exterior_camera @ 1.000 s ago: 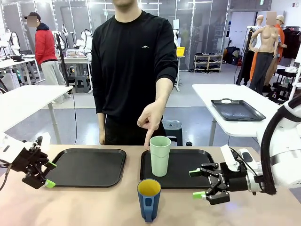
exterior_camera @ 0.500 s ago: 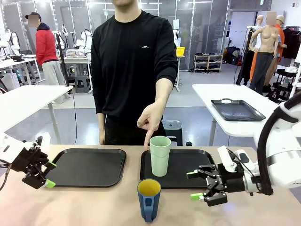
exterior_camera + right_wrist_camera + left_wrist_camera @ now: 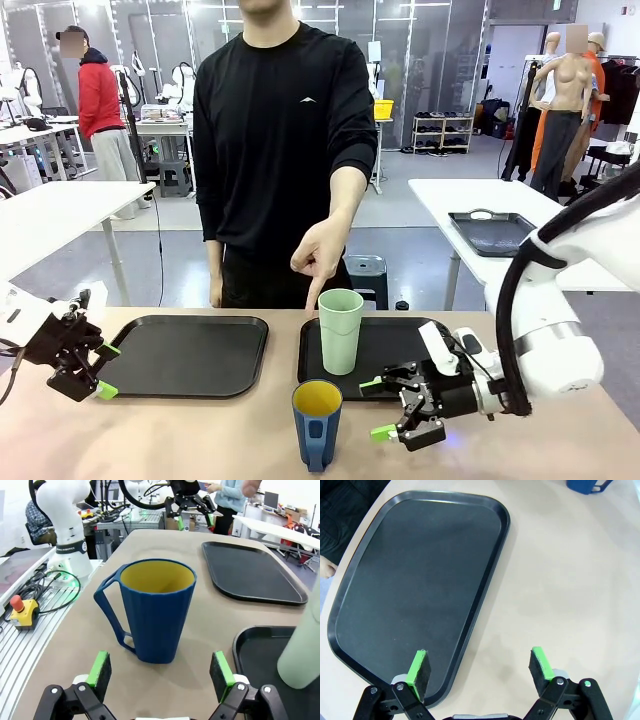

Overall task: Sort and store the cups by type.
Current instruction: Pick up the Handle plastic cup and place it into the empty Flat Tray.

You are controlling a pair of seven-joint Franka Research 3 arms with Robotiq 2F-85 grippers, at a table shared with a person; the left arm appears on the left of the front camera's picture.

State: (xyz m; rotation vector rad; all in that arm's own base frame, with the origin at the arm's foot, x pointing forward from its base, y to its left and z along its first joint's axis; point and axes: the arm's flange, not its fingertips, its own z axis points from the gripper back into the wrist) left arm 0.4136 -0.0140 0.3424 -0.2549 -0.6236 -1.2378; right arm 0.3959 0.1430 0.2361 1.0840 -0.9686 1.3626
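Observation:
The dark blue mug (image 3: 317, 423) with a yellow inside stands on the bare table near the front edge, handle toward me. The pale mint tumbler (image 3: 340, 330) stands upright on the left part of the right black tray (image 3: 405, 352). My right gripper (image 3: 378, 408) hovers open just right of the mug, nothing between its fingers; in the right wrist view the mug (image 3: 157, 610) sits straight ahead of that gripper (image 3: 162, 672), with the tumbler (image 3: 305, 650) at the right edge. My left gripper (image 3: 105, 370) is open at the far left, over the edge of the left tray (image 3: 415, 595).
A person stands across the table, one hand (image 3: 318, 262) pointing a finger down at the tumbler. The left black tray (image 3: 185, 355) carries nothing. Bare tabletop lies between the mug and the left tray. The left wrist view catches the mug (image 3: 587, 485) at its top edge.
My right arm has moved left, bringing its open gripper close to the blue mug. The left gripper, both cups and the person's pointing hand have stayed put.

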